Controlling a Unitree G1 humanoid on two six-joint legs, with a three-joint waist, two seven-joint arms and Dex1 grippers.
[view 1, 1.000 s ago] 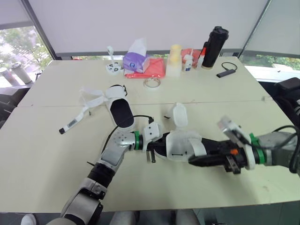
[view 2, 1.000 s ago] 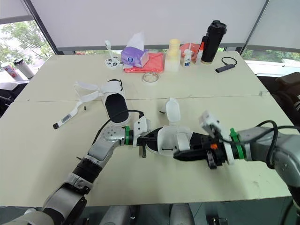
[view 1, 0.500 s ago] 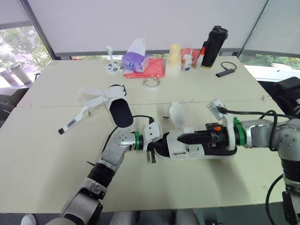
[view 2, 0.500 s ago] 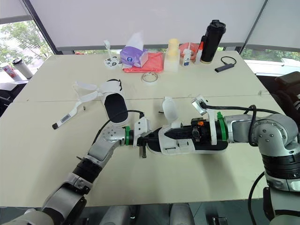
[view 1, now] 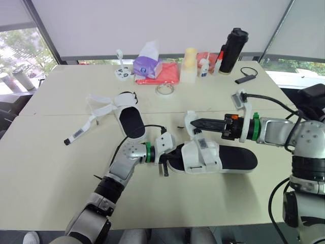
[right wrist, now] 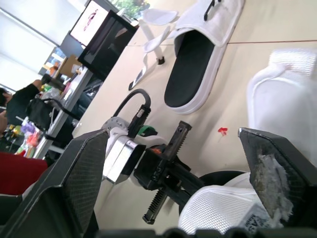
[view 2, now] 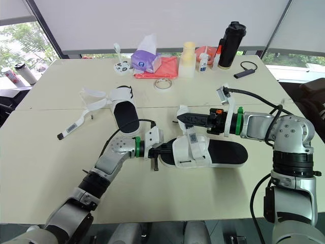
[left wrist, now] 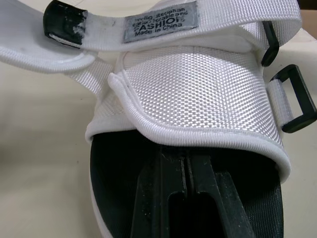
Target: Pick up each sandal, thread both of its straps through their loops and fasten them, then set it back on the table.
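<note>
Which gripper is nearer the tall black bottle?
Right. The right gripper is mid-table, in front of the tall black bottle; the left gripper sits closer to the robot, inside the white sandal.

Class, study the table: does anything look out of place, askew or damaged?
The far sandal lies with its straps undone and splayed across the table. The near sandal has one strap standing up unfastened.
</note>
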